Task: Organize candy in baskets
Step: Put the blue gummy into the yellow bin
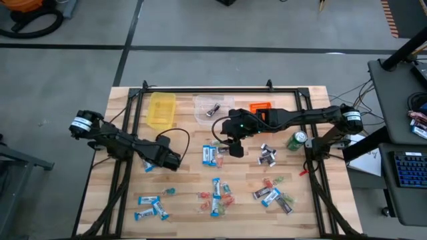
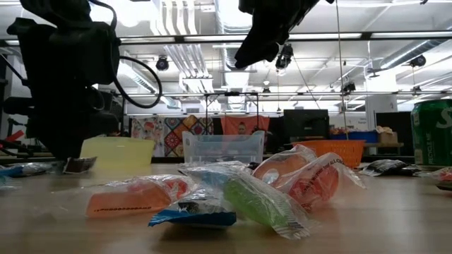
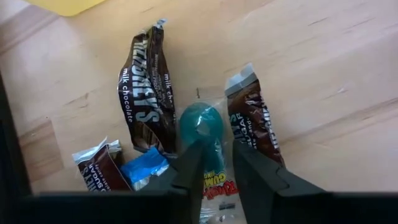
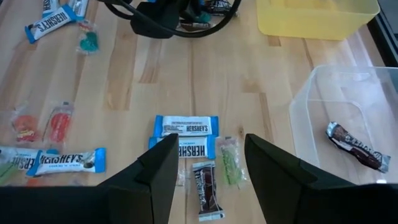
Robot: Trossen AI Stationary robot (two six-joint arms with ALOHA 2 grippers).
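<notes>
From above, the left gripper (image 1: 148, 165) is down over a small cluster of candy at the table's left, and the right gripper (image 1: 235, 148) hangs above the blue-and-white bars (image 1: 209, 155) mid-table. The yellow basket (image 1: 161, 110) looks empty, the clear basket (image 1: 212, 108) holds one dark piece, and the orange basket (image 1: 261, 107) is mostly hidden, so nearly all sorting remains.

The low view shows loose sweets (image 2: 233, 190) in the foreground.

The left wrist view shows its fingers (image 3: 189, 174) pinching a clear-wrapped teal sweet (image 3: 202, 125).

The right wrist view shows its jaws spread, empty.
</notes>
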